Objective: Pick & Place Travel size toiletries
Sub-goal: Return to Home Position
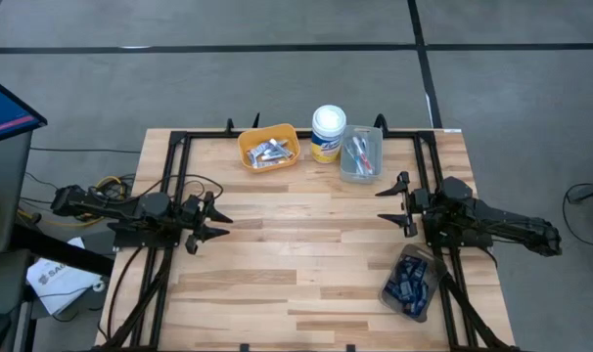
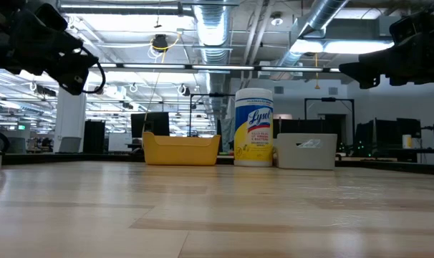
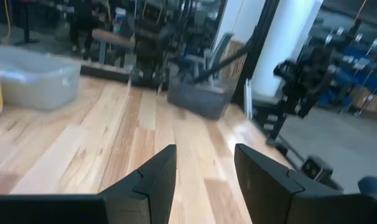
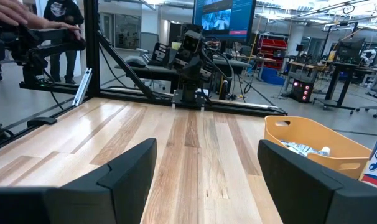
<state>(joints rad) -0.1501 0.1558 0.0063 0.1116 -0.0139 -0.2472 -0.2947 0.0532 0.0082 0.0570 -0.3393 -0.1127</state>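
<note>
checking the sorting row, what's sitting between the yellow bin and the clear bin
A Lysol wipes canister stands between the yellow bin and the clear bin, seen in both the high view and the low view.

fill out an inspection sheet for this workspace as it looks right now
surface: wooden table, middle bare, no spills seen
job's things: small tubes in the yellow bin; red-tipped tubes in the clear bin; navy packets in the dark tray near the right arm
clutter: Lysol canister upright between the two bins
grippers: left gripper and right gripper both held above the table's sides, jaws open and empty
cables: yellow and black cables behind the left arm, off the table
surroundings: white bag on the floor; a person standing beyond the table
</note>
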